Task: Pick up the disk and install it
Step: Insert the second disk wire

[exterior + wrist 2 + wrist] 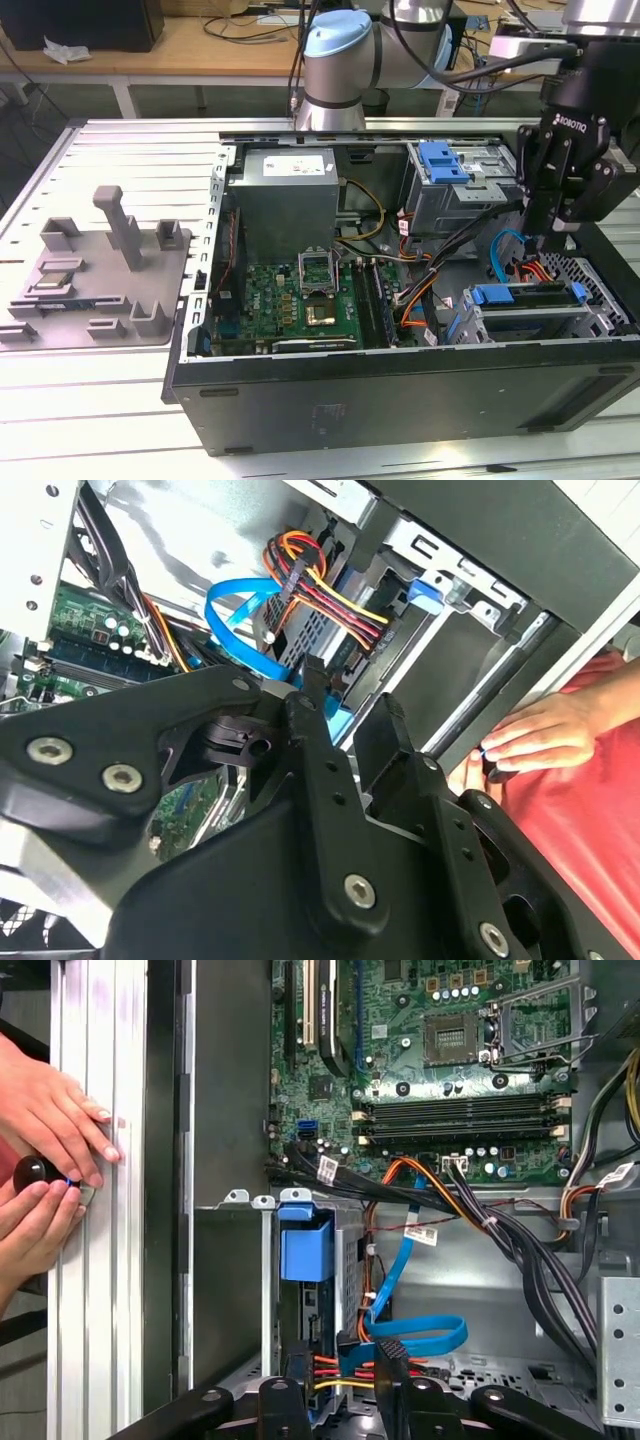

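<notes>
Two black prongs of the gripper (pixel 340 1385) stand apart, clamped on nothing, just above a bundle of red and yellow cables (pixel 335 1365) and a blue cable (pixel 420 1332). Beyond them the disk (pixel 535 312) stands on edge in its bay at the case's (pixel 400 385) front corner, on the exterior view's right. I judge this as the approach to the pick-up. A grasp calls for getting past those cables without snagging. Past the case's edge, a person's hands (pixel 45 1150) rest on the table (pixel 100 1310).
</notes>
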`<state>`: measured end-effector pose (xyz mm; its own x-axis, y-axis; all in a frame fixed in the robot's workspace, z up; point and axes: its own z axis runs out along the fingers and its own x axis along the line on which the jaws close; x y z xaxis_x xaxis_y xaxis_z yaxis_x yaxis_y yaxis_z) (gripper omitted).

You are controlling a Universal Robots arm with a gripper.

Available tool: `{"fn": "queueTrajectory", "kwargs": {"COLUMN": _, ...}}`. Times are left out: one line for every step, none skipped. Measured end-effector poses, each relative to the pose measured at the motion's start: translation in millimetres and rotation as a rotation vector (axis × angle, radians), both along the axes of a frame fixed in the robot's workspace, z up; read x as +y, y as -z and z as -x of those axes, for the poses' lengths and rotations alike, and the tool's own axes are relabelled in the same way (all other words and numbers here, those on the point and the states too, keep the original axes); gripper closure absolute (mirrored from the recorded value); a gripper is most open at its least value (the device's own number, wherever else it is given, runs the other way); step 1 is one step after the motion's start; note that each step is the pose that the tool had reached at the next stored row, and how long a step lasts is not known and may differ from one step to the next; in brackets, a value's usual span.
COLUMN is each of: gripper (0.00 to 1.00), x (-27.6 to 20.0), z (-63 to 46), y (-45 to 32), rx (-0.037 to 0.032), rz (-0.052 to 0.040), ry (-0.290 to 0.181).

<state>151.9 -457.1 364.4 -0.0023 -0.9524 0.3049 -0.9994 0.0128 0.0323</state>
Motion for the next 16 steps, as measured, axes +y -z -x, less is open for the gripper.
{"fn": "queueTrajectory", "kwargs": {"gripper": 0.60, "x": 0.0, "z": 0.2, "y": 0.3, "rx": -0.0004, "rz": -0.0001, "ry": 0.000}}
{"fn": "queueTrajectory", "kwargs": {"gripper": 0.60, "x": 0.0, "z": 0.6, "y": 0.5, "rx": -0.0007, "rz": -0.0002, "ry": 0.000}}
{"fn": "queueTrajectory", "kwargs": {"gripper": 0.60, "x": 0.0, "z": 0.9, "y": 0.7, "rx": -0.0011, "rz": -0.0005, "ry": 0.000}}
{"fn": "queueTrajectory", "kwargs": {"gripper": 0.60, "x": 0.0, "z": 1.4, "y": 1.0, "rx": -0.0015, "rz": -0.0009, "ry": 0.000}}
{"fn": "queueTrajectory", "kwargs": {"gripper": 0.60, "x": -0.1, "z": 2.1, "y": 1.0, "rx": -0.0018, "rz": -0.0010, "ry": 0.000}}
{"fn": "queueTrajectory", "kwargs": {"gripper": 0.62, "x": -0.1, "z": 2.8, "y": 1.0, "rx": -0.0023, "rz": -0.0013, "ry": 0.000}}
{"fn": "queueTrajectory", "kwargs": {"gripper": 0.62, "x": -0.1, "z": 3.3, "y": 1.2, "rx": -0.0026, "rz": -0.0020, "ry": 0.000}}
{"fn": "queueTrajectory", "kwargs": {"gripper": 0.75, "x": 0.0, "z": 3.6, "y": 1.3, "rx": -0.0027, "rz": -0.0024, "ry": 0.000}}
{"fn": "queueTrajectory", "kwargs": {"gripper": 0.82, "x": 0.0, "z": 3.7, "y": 1.3, "rx": -0.0027, "rz": -0.0025, "ry": 0.000}}
{"fn": "queueTrajectory", "kwargs": {"gripper": 0.82, "x": 0.0, "z": 3.7, "y": 1.4, "rx": -0.0027, "rz": -0.0026, "ry": 0.000}}
{"fn": "queueTrajectory", "kwargs": {"gripper": 0.82, "x": 0.0, "z": 3.8, "y": 1.4, "rx": -0.0027, "rz": -0.0028, "ry": 0.000}}
{"fn": "queueTrajectory", "kwargs": {"gripper": 0.82, "x": 0.0, "z": 3.8, "y": 1.5, "rx": -0.0027, "rz": -0.0029, "ry": 0.000}}
{"fn": "queueTrajectory", "kwargs": {"gripper": 0.82, "x": 0.0, "z": 3.8, "y": 1.5, "rx": -0.0027, "rz": -0.0032, "ry": 0.000}}
{"fn": "queueTrajectory", "kwargs": {"gripper": 0.82, "x": 0.0, "z": 3.8, "y": 1.6, "rx": -0.0027, "rz": -0.0036, "ry": 0.000}}
{"fn": "queueTrajectory", "kwargs": {"gripper": 0.82, "x": 0.0, "z": 3.8, "y": 1.7, "rx": -0.0027, "rz": -0.0039, "ry": 0.000}}
{"fn": "queueTrajectory", "kwargs": {"gripper": 0.82, "x": 0.0, "z": 3.8, "y": 1.8, "rx": -0.0027, "rz": -0.0042, "ry": 0.000}}
